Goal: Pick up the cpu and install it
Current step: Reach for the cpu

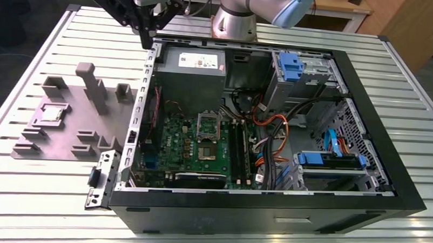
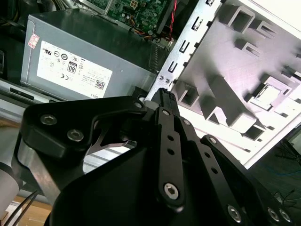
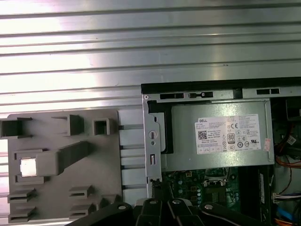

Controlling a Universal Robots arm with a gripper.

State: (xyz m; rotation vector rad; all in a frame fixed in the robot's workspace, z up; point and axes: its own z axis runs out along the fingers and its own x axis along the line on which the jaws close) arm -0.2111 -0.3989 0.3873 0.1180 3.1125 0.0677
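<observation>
Slatted metal surface (image 1: 41, 202) carrying an open black computer case (image 1: 271, 218), which lies on its side with the interior facing up. The arm (image 1: 234, 19) rises from the far edge of the surface behind the case. Its wrist reaches toward the exterior view's left, and its black jaws point straight down above the case's far corner, beside the rim. Whether the tip touches that rim cannot be told. A grey-purple moulded plate (image 1: 57, 143) with upright blocks lies flat on the surface, just beside the case on the exterior view's left. Inside the case, a grey power supply (image 1: 193, 72) sits at the far end, nearest the jaws, and a green circuit board (image 1: 187, 147) lies below it. The jaws are closed together, tip to tip, with nothing between them. The cpu (image 1: 52, 113) rests flat in a square recess of the moulded plate, on the side away from the case and well apart from the jaws; it appears as a pale square in both wrist views (image 2: 269, 96) (image 3: 29, 167).
</observation>
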